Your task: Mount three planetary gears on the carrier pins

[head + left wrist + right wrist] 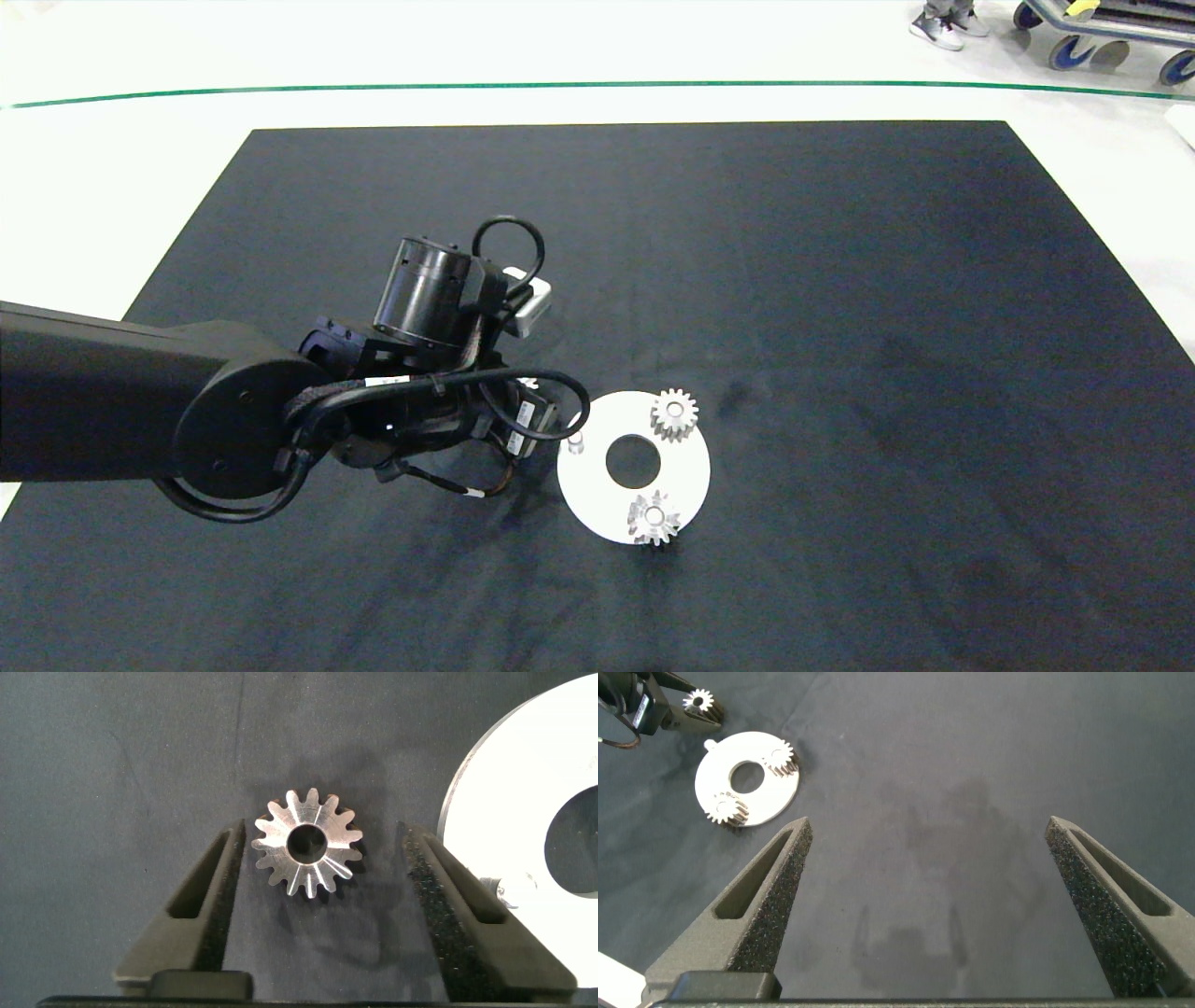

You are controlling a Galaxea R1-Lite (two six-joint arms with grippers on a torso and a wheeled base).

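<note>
While two planetary gears (673, 413) already sit on carrier pins of white disc (691, 467), third gear (307, 842) lies flat on black mat (840, 280), just off disc's left rim, hole up. Left gripper (318, 896) directly over it: fingers (210, 896) spread wide, gear centred in gap, touching neither pad, nothing held. Bare pin (575, 443) stands at disc's left edge, just beside gear. Likely next: close on teeth, lift, short shift to pin. Right gripper (924, 905) well apart toward table's right side, fingers wide apart, holding nothing.
</note>
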